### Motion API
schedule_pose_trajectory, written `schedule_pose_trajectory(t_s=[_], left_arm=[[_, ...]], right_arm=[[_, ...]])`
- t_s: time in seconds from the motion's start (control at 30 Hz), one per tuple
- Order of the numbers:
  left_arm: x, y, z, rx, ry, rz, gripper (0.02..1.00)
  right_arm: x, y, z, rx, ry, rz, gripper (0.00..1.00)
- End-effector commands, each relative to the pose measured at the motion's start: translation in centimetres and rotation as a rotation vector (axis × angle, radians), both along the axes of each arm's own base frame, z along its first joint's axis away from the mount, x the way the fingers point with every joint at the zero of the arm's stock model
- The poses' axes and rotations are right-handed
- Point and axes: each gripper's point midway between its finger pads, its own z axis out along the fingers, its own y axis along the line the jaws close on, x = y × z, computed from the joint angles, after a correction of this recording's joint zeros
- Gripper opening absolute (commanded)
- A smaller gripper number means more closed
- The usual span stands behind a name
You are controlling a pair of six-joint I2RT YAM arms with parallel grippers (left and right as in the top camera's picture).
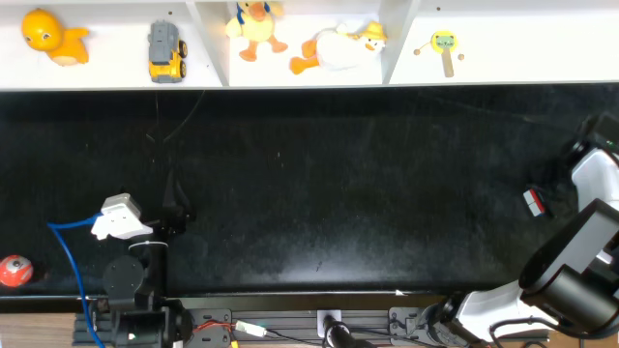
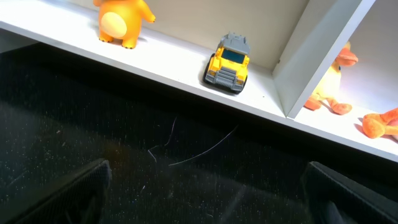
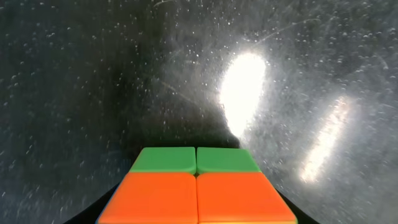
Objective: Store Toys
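A puzzle cube (image 3: 196, 190) with orange and green faces sits close up in the right wrist view, lifted a little off the black table (image 3: 93, 74). From above it is a small red and white block (image 1: 533, 201) at the tip of my right gripper (image 1: 542, 198), which is shut on it near the table's right edge. My left gripper (image 2: 205, 199) is open with nothing in it and stands at the front left (image 1: 174, 205). It faces the white shelf (image 2: 174, 78), where a yellow truck (image 2: 229, 61) and an orange duck (image 2: 121, 18) stand.
The shelf (image 1: 309, 77) runs along the table's far side. In it are an orange duck (image 1: 53, 37), a yellow truck (image 1: 165, 51), a yellow plush duck (image 1: 256, 27), a white plush duck (image 1: 338, 48) and a small rattle (image 1: 444, 48). A red round thing (image 1: 14, 272) lies front left beside a blue cable (image 1: 70, 256).
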Motion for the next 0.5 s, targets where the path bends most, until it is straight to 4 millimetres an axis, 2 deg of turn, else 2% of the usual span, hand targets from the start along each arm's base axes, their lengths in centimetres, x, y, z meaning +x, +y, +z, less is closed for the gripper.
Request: schedule_pose_trajectory(t_s=[0.03,0.17,0.27,0.4,0.5], left_arm=[[0.0,-0.1,0.1,-0.003,-0.007,-0.005,0.996],[0.0,-0.1,0.1,-0.003,-0.007,-0.005,0.998],[0.0,-0.1,0.1,-0.003,-0.007,-0.005,0.998],[0.0,-0.1,0.1,-0.003,-0.007,-0.005,0.998],[0.0,-0.1,0.1,-0.003,-0.007,-0.005,0.998]], right_arm=[[3.0,-1.3,3.7,-0.049,-0.06,0.078,0.316],[5.2,-1.1,7.1,-0.078,-0.086,0.167,0.163],[7.5,-0.1,10.3,-0.097,-0.13,0.286,0.051],[10.5,2.5,14.4,-0.124,-0.213,0.511,0.045],[11.6,4.2,16.9,-0.18,-0.27,0.619,0.047]])
